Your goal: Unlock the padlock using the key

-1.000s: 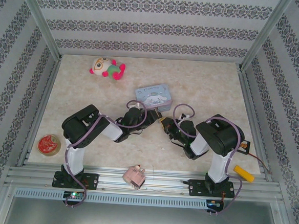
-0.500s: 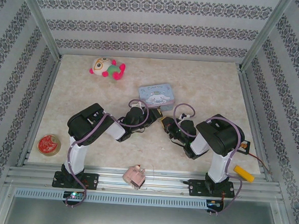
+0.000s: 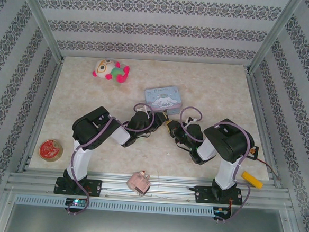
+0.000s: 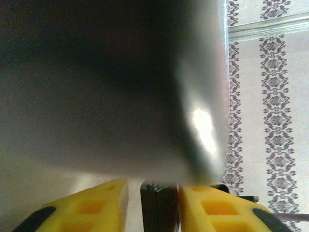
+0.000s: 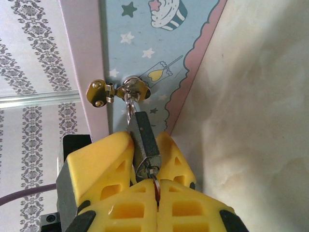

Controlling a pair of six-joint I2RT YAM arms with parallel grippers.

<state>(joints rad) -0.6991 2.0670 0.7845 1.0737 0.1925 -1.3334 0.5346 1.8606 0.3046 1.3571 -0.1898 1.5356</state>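
I'm reaching inward to the tin (image 5: 145, 43), my right gripper (image 5: 144, 141) pinching the key at the padlock (image 5: 146, 152); whether my left gripper (image 4: 154, 192) is gripping, I can't tell.

Bright, even light overhead; the close tin (image 4: 96, 96) is blurred, dark, with glare.

A grey surface (image 4: 106, 82) is sitting too near the left wrist lens and blurring past recognition. Between the fingers of the left hand (image 4: 155, 187), a dark piece (image 4: 159, 210) is being cut off by the bottom edge. The padlock (image 5: 143, 135) is hanging just beyond the fingers of the right hand (image 5: 145, 145), which are pinching the key at its keyhole.
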